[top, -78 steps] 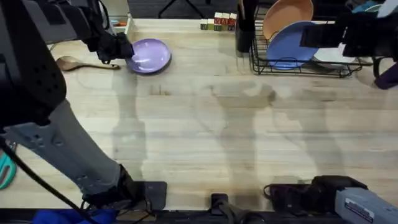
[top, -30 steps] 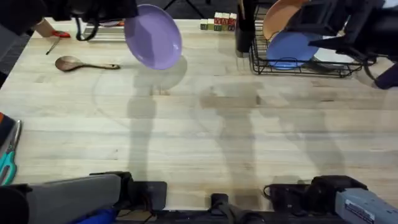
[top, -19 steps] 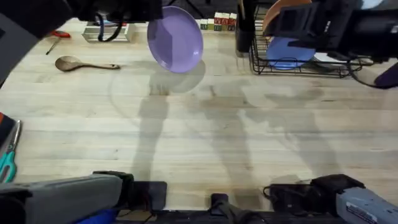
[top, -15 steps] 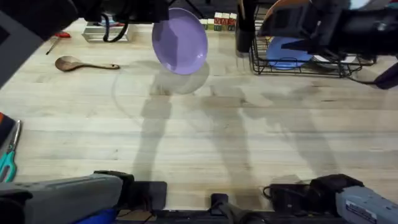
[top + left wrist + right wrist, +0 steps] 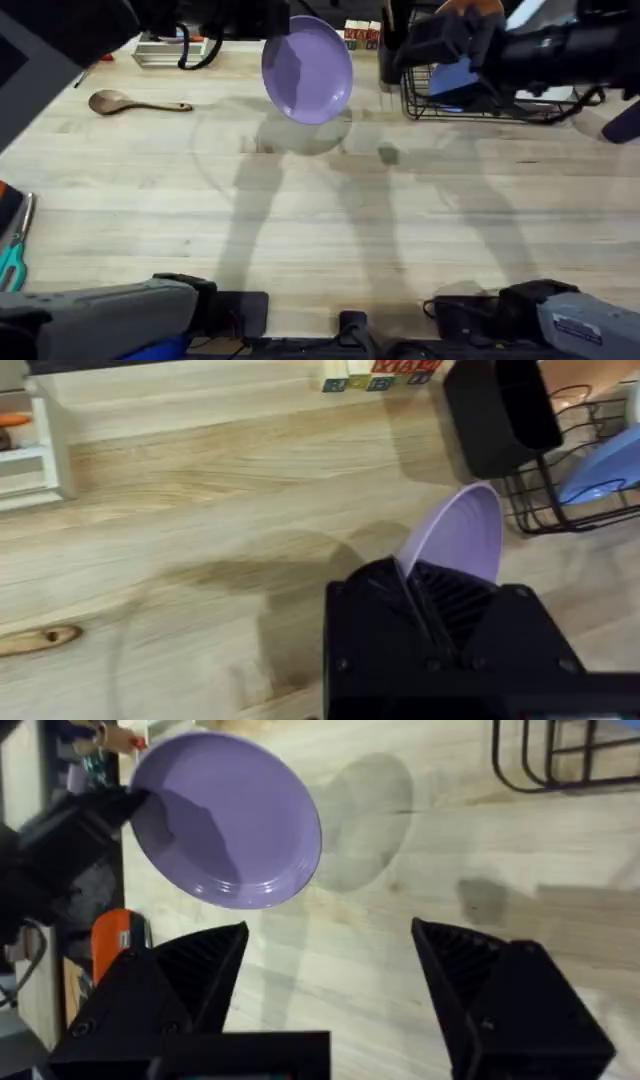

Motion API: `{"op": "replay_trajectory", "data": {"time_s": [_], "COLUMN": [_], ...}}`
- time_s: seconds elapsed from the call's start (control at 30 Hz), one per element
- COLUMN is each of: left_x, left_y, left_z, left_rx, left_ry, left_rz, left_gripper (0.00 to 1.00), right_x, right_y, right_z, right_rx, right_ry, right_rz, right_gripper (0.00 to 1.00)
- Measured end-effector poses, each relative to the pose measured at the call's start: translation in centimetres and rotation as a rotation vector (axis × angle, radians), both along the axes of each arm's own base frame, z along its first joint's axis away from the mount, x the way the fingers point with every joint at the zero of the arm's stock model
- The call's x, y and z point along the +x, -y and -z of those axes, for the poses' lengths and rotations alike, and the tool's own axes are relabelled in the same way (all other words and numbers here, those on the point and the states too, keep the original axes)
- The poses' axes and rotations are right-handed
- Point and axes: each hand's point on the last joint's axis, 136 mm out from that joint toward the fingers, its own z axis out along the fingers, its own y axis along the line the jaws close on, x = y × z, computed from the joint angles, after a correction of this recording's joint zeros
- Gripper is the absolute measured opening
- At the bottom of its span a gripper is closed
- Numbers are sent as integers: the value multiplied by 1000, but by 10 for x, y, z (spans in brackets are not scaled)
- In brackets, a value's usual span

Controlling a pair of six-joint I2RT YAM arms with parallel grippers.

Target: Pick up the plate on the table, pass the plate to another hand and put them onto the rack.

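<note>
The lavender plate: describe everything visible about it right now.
The plate is round, glossy lavender plastic with a raised rim and a shallow well. It is off the table, tilted steeply, casting a shadow on the wood below. The left claw is shut on its rim, the only thing touching it. The right claw is open and apart from it, its black fingers spread. The plate hangs left of the black wire rack.
</note>
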Motion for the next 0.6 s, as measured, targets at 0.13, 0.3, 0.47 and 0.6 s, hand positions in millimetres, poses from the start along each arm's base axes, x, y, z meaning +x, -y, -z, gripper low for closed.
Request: {"op": "replay_trajectory", "data": {"time_s": [0.13, 0.3, 0.47, 0.6], "left_x": [-1, -2, -2, -2], "left_y": [3, 6, 6, 7], "left_z": [-1, -1, -1, -2], "left_rx": [-32, -56, -81, -90], "left_ry": [-8, -18, -30, -35], "left_rz": [-1, -5, -24, -29], "left_gripper": [40, 41, 41, 41], "right_x": [1, 3, 6, 14], "right_y": [-8, -20, -34, -48], "right_z": [13, 32, 52, 60], "right_rx": [-6, -17, -30, -27], "right_ry": [-40, -96, -146, -133], "right_rz": [-20, -49, -84, -111], "right_gripper": [996, 996, 996, 996]}}
